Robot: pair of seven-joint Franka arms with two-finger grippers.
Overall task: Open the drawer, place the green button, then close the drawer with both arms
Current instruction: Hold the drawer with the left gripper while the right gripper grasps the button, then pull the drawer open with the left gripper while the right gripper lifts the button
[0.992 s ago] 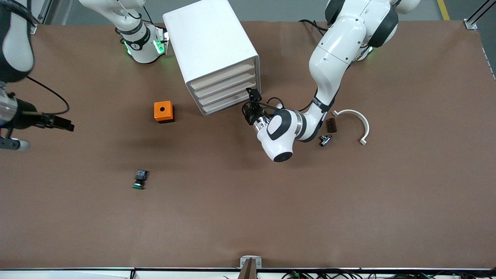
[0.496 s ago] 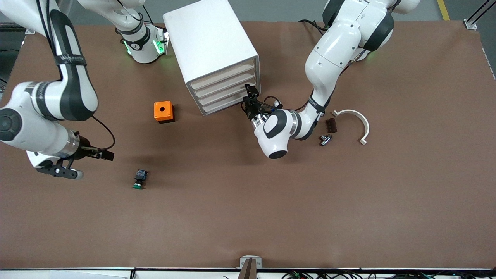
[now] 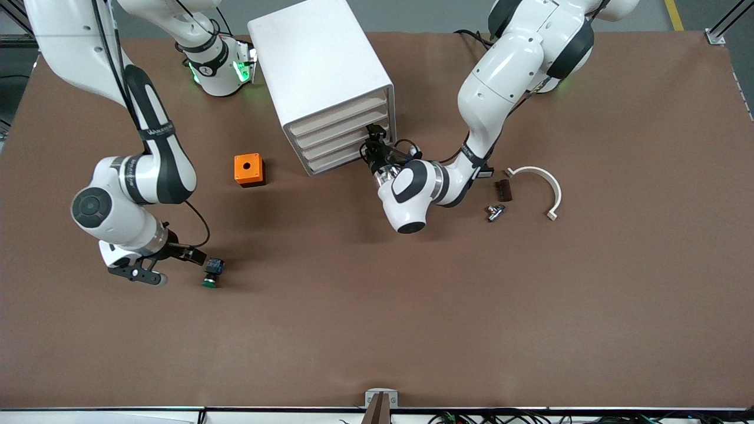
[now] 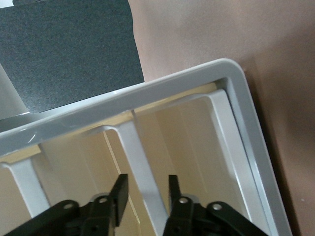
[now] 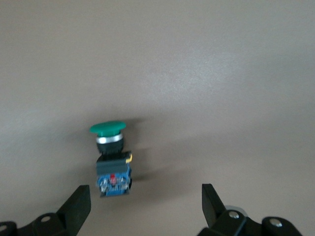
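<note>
The button (image 3: 212, 272), green cap on a black-and-blue body, lies on its side on the brown table, nearer the front camera than the orange box. My right gripper (image 3: 197, 257) is low beside it and open. In the right wrist view the button (image 5: 112, 160) lies just ahead of the gripper (image 5: 145, 206), off toward one finger and touched by neither. The white drawer cabinet (image 3: 321, 70) stands at the back, all drawers pushed in. My left gripper (image 3: 372, 143) is at a lower drawer front (image 3: 336, 147). Its narrowed jaws straddle a white handle bar (image 4: 140, 162), with a gap showing on one side.
An orange box with a hole (image 3: 248, 169) sits beside the cabinet toward the right arm's end. Toward the left arm's end lie a white curved clamp (image 3: 542, 182), a small dark block (image 3: 502, 189) and a small metal fitting (image 3: 493, 212).
The right arm swung in from the table's edge and came down beside the button. The left gripper pushed in to the drawer front and its jaws narrowed round the handle.
</note>
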